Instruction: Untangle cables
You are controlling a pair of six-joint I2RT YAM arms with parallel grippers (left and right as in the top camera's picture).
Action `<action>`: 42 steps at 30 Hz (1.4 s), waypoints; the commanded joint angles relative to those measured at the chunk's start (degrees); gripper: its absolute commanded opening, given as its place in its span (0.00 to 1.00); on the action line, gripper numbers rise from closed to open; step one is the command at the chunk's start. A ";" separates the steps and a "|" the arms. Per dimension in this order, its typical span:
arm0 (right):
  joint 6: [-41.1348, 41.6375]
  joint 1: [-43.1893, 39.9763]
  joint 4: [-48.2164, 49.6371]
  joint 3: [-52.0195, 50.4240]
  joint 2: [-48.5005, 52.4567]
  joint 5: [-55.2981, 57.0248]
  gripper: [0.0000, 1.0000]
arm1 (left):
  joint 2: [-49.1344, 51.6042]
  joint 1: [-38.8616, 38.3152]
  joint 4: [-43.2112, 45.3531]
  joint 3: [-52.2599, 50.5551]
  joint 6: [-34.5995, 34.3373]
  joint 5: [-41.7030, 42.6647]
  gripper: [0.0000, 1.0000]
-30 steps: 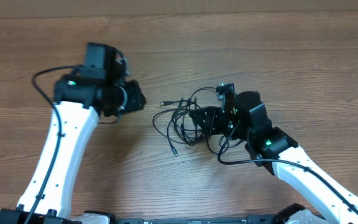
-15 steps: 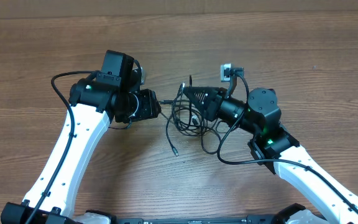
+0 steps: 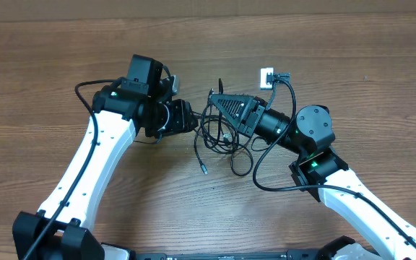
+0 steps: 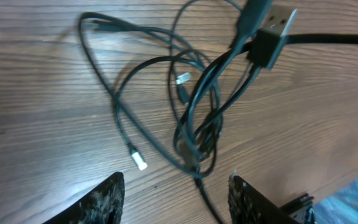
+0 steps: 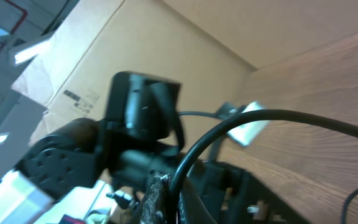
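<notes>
The cables (image 3: pixel 221 137) hang as a loose black tangle above the wooden table between the two arms. One plug end (image 3: pixel 204 171) trails toward the front. My right gripper (image 3: pixel 212 99) is raised over the top of the tangle and shut on one strand (image 5: pixel 197 149). That strand arcs up from its pinched fingers. My left gripper (image 3: pixel 191 119) sits just left of the bunch, pointing at it. In the left wrist view the loops (image 4: pixel 197 118) fill the middle, with a silver-tipped plug (image 4: pixel 138 163) hanging loose. The left gripper (image 4: pixel 176 202) is open, and a strand runs down between its fingers untouched.
Bare wood tabletop (image 3: pixel 352 79) stretches on all sides. A cardboard wall (image 5: pixel 166 50) stands behind the table. A small white wrist camera sits beside the right arm's own cable. A flat silver plug (image 4: pixel 281 18) hangs above the bunch in the left wrist view.
My left arm has swung right up to the tangle and its jaws have widened. My right gripper, still shut on a strand, has risen.
</notes>
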 commanded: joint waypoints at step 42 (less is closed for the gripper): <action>-7.96 -19.32 -47.25 0.48 -0.26 9.18 0.04 | 8.13 -4.42 1.14 0.00 0.04 -5.62 0.04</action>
